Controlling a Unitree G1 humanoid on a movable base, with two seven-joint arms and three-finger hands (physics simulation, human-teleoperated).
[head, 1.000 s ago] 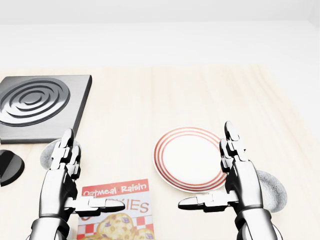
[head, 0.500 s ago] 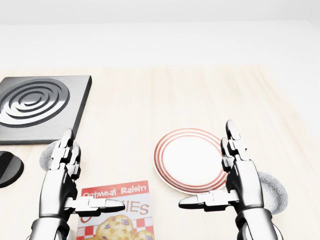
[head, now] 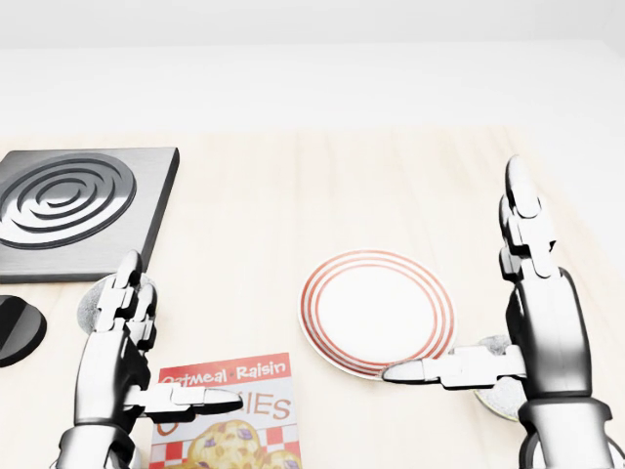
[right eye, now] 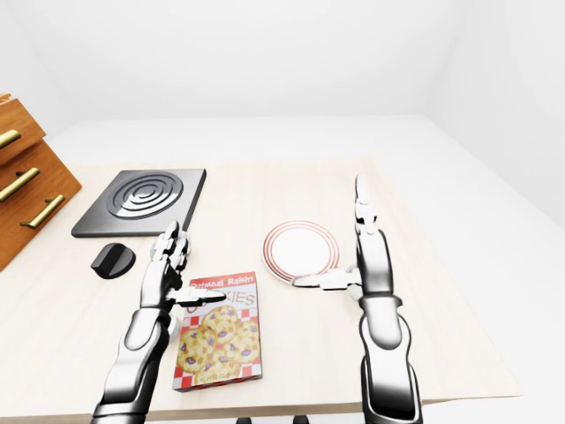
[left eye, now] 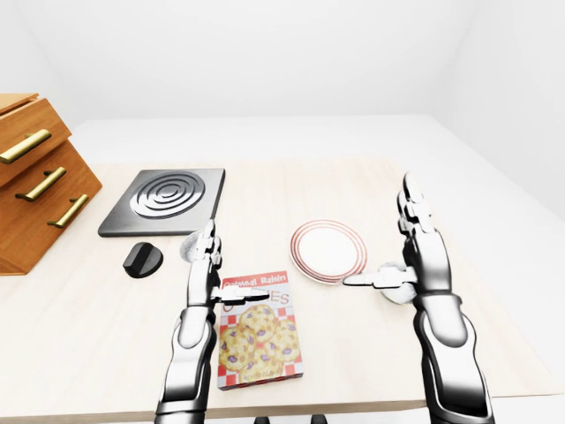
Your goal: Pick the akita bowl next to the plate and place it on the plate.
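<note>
Near us, over the tabletop (head: 254, 215), our left hand (head: 125, 337) was spread and empty. Our right hand (head: 543, 332), spread too, hung right over the akita bowl (head: 496, 399), so it was nearer. Just past the bowl, toward the left, lay the plate (head: 376, 313).

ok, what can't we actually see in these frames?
The bowl right of the plate: head view, mostly behind the right hand; right-eye view, hidden behind that arm.
The second bowl: head view, partly behind the left hand.
The cookie box: head view, cut off by the bottom edge.
The black knob: head view, cut off by the left edge.
</note>
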